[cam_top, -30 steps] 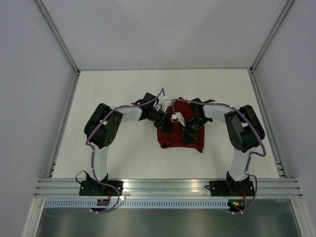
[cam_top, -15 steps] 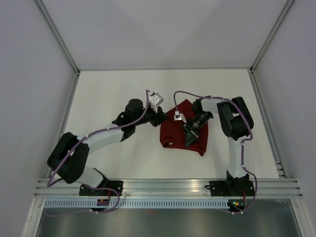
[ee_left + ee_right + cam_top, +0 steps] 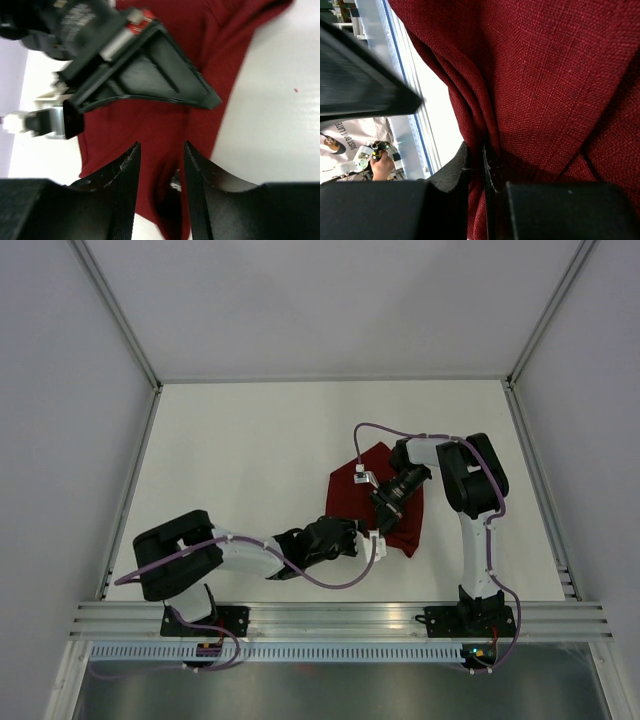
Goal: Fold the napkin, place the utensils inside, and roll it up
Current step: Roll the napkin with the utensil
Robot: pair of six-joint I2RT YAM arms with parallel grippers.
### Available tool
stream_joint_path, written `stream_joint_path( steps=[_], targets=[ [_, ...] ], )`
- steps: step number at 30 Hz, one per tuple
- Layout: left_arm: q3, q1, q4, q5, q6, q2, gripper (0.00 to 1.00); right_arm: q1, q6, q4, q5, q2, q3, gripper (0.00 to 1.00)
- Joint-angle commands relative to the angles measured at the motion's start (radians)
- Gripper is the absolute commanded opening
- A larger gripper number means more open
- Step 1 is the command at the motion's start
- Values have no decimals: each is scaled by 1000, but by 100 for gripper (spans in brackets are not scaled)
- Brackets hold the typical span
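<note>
Though under R arm (image 3: 470, 485), napkin (image 3: 345, 498) mid unseen

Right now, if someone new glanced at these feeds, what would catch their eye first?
The dark red napkin stands out most, lying bunched rather than flat, right of centre on the white table. The right gripper is clamped on a fold of it. The left gripper hangs open at its near edge, so both arms crowd over the cloth.
</note>
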State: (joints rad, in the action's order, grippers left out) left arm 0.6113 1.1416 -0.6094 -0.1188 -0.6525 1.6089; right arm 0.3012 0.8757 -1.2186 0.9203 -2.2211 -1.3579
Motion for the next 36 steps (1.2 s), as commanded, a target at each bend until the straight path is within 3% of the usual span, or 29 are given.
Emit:
stream_joint_path(
  steps=[1, 19, 36],
  targets=[
    [13, 32, -92, -58, -180, 71, 45, -8, 49, 139, -170, -57, 0, 0],
    [67, 98, -70, 24, -177, 149, 46, -14, 39, 145, -176, -71, -4, 0],
    [107, 69, -7, 68, -157, 243, 43, -17, 39, 133, -181, -68, -6, 0]
  ],
)
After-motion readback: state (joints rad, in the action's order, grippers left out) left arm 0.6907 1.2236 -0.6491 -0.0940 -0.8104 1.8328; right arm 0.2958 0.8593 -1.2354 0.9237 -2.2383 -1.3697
